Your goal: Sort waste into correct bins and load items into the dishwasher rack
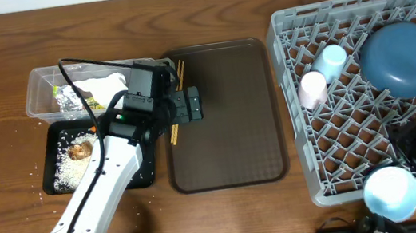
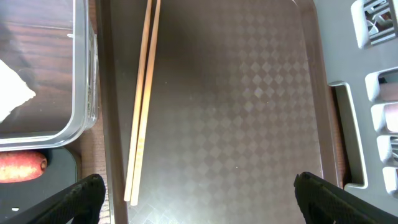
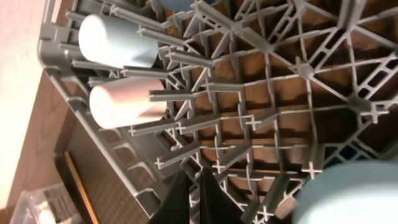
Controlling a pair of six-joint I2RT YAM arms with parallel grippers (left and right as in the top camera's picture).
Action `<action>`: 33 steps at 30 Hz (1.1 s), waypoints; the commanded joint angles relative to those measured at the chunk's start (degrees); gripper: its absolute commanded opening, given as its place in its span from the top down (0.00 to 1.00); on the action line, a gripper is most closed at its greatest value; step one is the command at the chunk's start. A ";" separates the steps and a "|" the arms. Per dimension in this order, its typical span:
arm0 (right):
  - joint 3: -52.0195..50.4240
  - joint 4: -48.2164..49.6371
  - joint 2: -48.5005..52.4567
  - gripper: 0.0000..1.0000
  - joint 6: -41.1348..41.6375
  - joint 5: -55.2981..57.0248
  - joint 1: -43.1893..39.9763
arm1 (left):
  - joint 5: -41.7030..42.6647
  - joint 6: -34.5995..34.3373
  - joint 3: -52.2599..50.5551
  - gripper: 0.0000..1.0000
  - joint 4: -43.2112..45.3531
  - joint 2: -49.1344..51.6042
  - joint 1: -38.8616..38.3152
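The wooden chopsticks (image 1: 174, 130) (image 2: 142, 106) lie along the left side of the brown serving tray (image 1: 232, 145). My left gripper (image 1: 190, 105) (image 2: 199, 205) hovers over the tray, open wide and empty, with the chopsticks just inside its left finger. The clear tub (image 1: 42, 88) holds foil (image 1: 69, 100), tissue (image 1: 103, 87) and a yellow-green packet. The black tray (image 1: 56, 135) holds rice (image 1: 66, 169), a brown lump (image 1: 78, 151) and the carrot (image 2: 22, 167). The grey rack (image 1: 321, 182) holds the dark-blue plate (image 1: 402, 59), light blue cup (image 1: 333, 57) (image 3: 115, 40) and pink cup (image 1: 313, 88) (image 3: 121, 106). The light blue bowl (image 1: 391, 191) (image 3: 351, 193) rests at the rack's front. My right gripper (image 1: 414, 142) (image 3: 196, 199) is shut and empty beside it.
Scattered rice grains lie on the wooden table (image 1: 6, 175) around the black tray. The brown serving tray's rim (image 2: 102, 93) runs between the chopsticks and the clear tub (image 2: 84, 74). The rack's edge (image 2: 373, 81) stands just right of the tray.
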 commanded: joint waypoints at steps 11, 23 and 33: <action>1.88 -6.19 2.05 0.67 -4.17 1.40 0.39 | -0.72 0.55 1.51 0.02 0.04 0.55 0.17; 1.84 -19.12 2.05 0.51 2.54 16.68 0.42 | -0.72 0.55 1.51 0.02 0.04 0.55 0.17; -2.58 -14.73 2.05 0.54 9.66 19.71 0.42 | -0.72 0.57 1.51 0.02 0.04 0.55 0.15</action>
